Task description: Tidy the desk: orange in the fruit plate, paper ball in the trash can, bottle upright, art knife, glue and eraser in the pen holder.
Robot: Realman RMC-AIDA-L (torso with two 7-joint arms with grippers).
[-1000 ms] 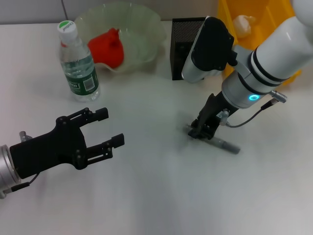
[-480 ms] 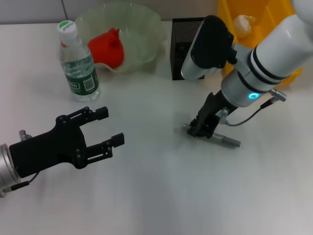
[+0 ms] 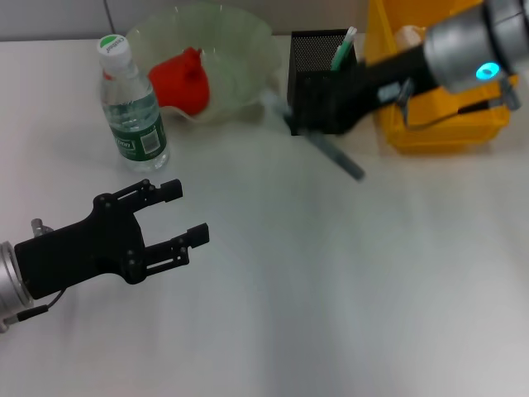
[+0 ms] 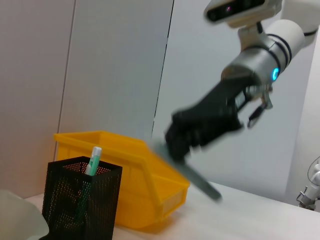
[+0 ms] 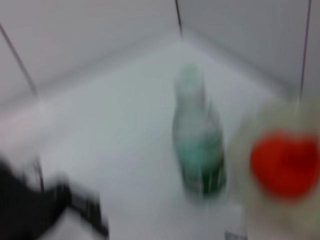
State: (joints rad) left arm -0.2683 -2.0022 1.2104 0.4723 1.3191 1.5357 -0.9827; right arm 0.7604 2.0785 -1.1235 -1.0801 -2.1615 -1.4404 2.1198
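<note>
My right gripper is up in the air beside the black mesh pen holder, shut on the grey art knife, which slants down toward the table. In the left wrist view the same gripper carries the knife above and to the side of the holder. A green-and-white stick stands in the holder. The bottle is upright. The orange lies in the pale fruit plate. A paper ball rests in the yellow bin. My left gripper hangs open at the near left.
The plate, pen holder and yellow bin line the far edge of the white table. The right wrist view shows the bottle and the orange, both blurred. No eraser shows.
My right gripper has lifted the art knife off the table and swung it up and back toward the pen holder. The left arm has not moved.
</note>
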